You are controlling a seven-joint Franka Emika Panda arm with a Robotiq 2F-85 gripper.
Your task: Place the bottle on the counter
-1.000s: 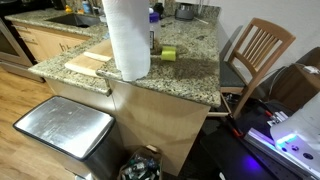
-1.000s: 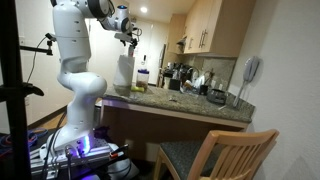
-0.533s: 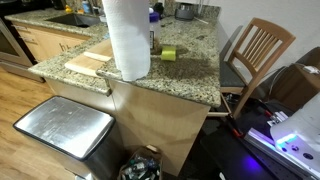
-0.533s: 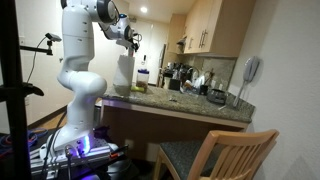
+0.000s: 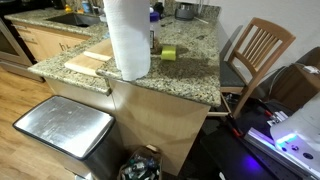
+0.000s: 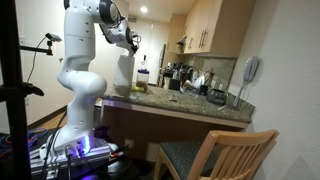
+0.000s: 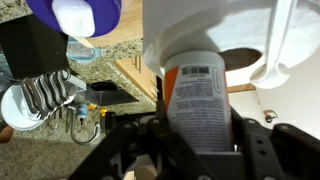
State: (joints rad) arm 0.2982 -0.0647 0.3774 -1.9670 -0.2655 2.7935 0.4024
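In the wrist view a white bottle with an orange label and a barcode stands between the jaws of my gripper, which is closing on it from both sides. The bottle stands on top of the paper towel roll, above the speckled granite counter. In an exterior view the gripper is up in the air over the near end of the counter, just above the roll. The gripper is out of frame in the exterior view that looks across the counter.
A tall paper towel roll, a pale cutting board and a small green-yellow item sit on the counter. Appliances crowd its far end. A steel bin and a wooden chair stand beside it.
The arm's upper joints have swung to the right and the gripper has tilted and dipped slightly above the paper towel roll. Nothing on the counter has moved.
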